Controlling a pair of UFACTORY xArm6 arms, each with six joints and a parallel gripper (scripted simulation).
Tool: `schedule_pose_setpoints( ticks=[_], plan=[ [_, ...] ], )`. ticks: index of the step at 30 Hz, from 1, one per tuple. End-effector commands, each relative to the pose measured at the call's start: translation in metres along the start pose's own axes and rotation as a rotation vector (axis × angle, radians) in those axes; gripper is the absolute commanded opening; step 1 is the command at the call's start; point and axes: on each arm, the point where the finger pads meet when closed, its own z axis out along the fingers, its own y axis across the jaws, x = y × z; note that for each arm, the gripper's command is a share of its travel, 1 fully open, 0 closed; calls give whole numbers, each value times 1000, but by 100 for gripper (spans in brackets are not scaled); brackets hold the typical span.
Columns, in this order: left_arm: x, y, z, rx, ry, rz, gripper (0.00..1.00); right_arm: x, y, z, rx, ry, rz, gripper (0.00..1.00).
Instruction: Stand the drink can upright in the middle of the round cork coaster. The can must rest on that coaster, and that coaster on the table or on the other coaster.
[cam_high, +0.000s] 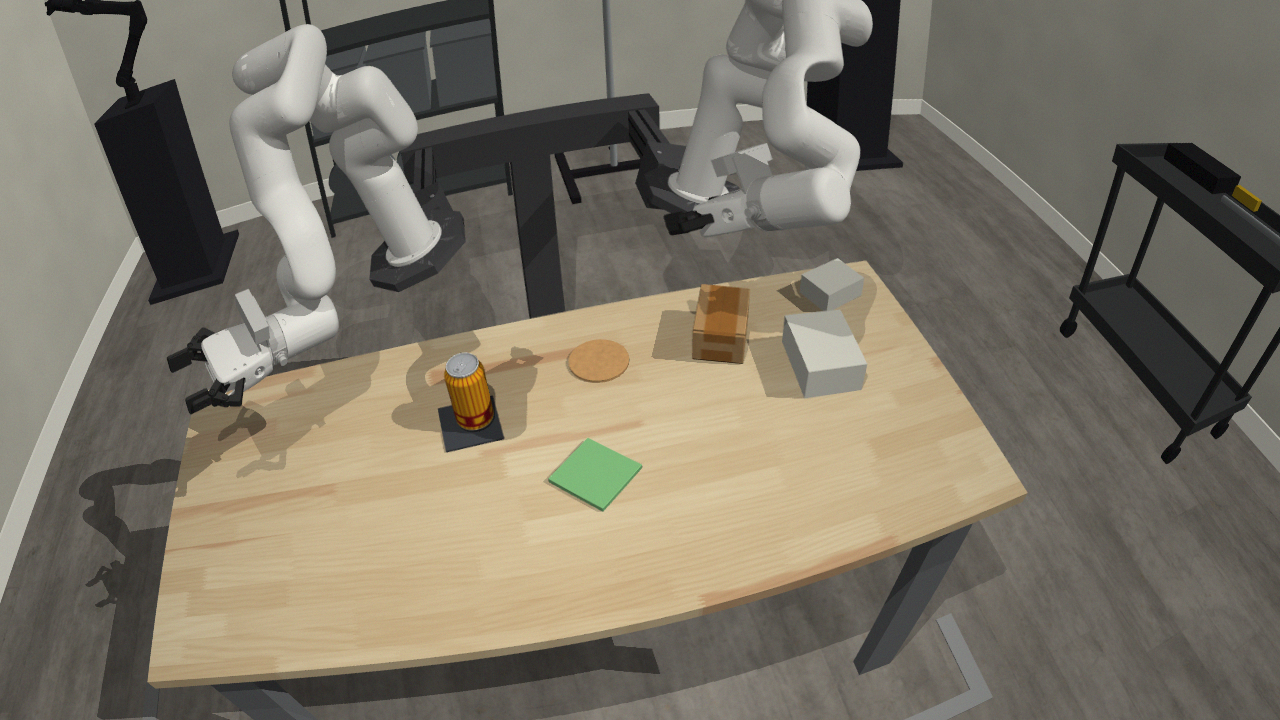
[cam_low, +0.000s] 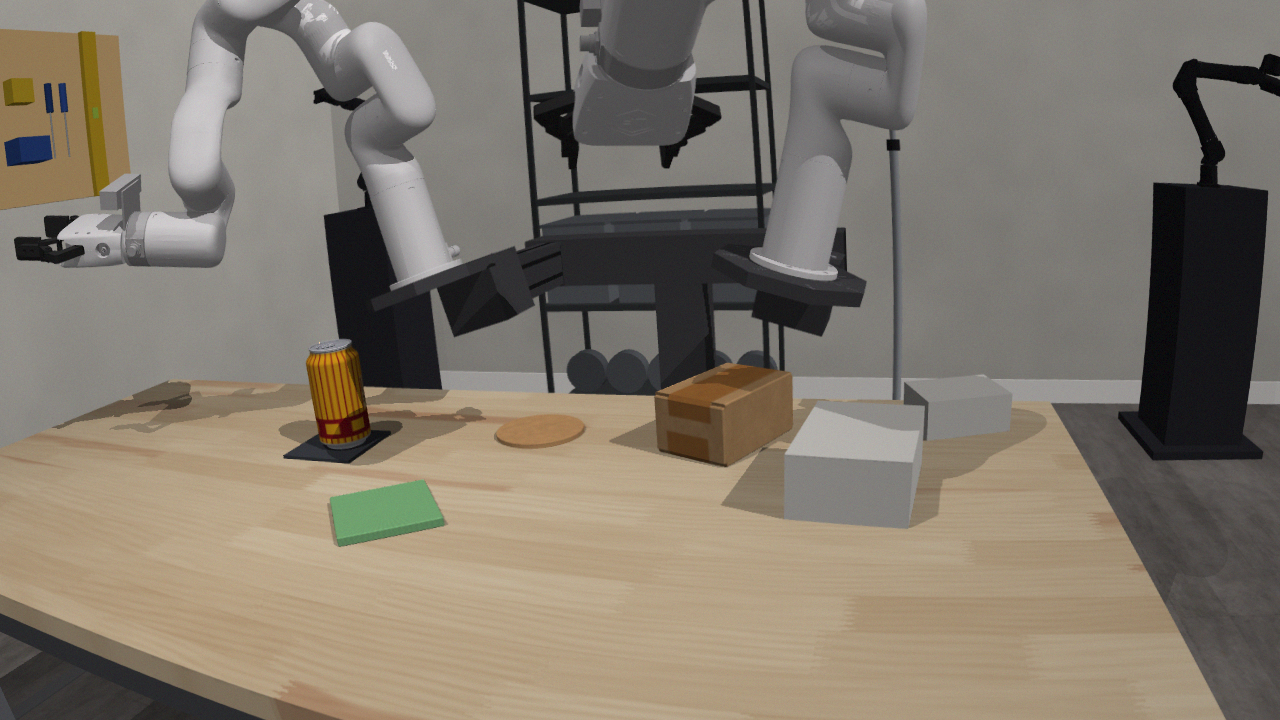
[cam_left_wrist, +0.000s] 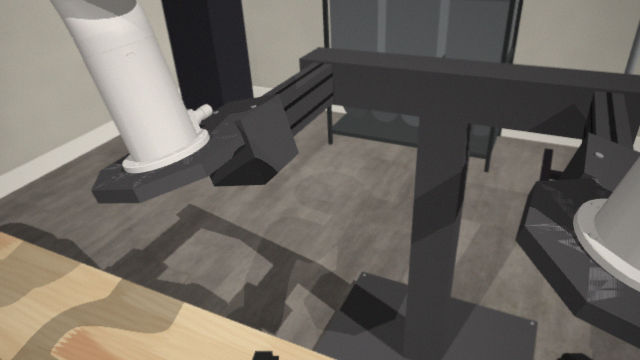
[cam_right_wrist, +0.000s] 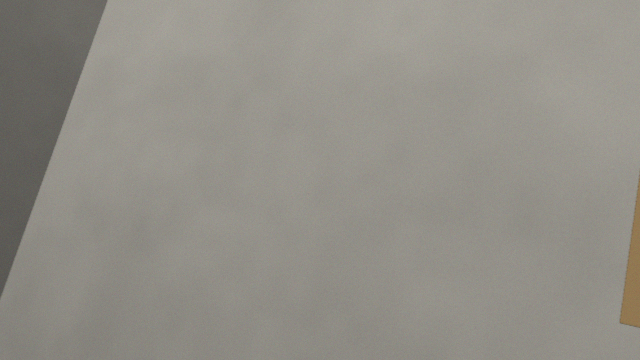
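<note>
The orange drink can (cam_high: 469, 394) (cam_low: 337, 389) stands upright on a thin black square pad (cam_high: 460, 438) (cam_low: 308, 451). The round cork coaster (cam_high: 598, 360) (cam_low: 539, 430) lies flat on the table (cam_high: 501, 555) (cam_low: 554, 573) with nothing on it, to the right of the can in the top and exterior views. My left gripper (cam_high: 685, 221) (cam_low: 620, 161) is open and empty, raised behind the table's back edge, on the right in the top view. My right gripper (cam_high: 187, 381) (cam_low: 42, 237) is open and empty, near the table's back left corner and away from the can. The right wrist view shows mainly wall.
A green square tile (cam_high: 595, 473) (cam_low: 386, 512) lies in front of the can and cork coaster. A brown cardboard box (cam_high: 720, 324) (cam_low: 725, 413) stands right of the cork coaster. Two grey blocks, a larger (cam_high: 823, 352) (cam_low: 853, 465) and a smaller (cam_high: 832, 282) (cam_low: 958, 406), stand farther right.
</note>
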Motion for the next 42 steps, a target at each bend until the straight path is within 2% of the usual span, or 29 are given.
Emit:
schedule_pose_setpoints(
  ticks=[1, 19, 25, 29, 32, 34, 40, 42],
  plan=[
    [1, -1, -2, 2, -4, 2, 100, 2, 0, 1, -2, 3, 2, 100],
    [1, -1, -2, 2, -4, 2, 100, 2, 0, 1, -2, 2, 3, 100],
    [-1, 2, -5, 10, -8, -16, 100, 1, -3, -8, -22, -34, 26, 100],
    [-5, 8, -11, 28, -17, -55, 100, 1, -9, -29, -59, -106, 72, 100],
    [-9, 15, -18, 51, -27, -105, 100, -1, -15, -53, -103, -193, 129, 100],
    [-9, 15, -18, 51, -27, -105, 100, -1, -15, -53, -103, -193, 129, 100],
    [-22, 40, -42, 124, -56, -264, 100, -3, -36, -123, -232, -441, 289, 100],
    [-28, 52, -51, 158, -66, -336, 100, -4, -45, -152, -258, -499, 329, 100]
  ],
)
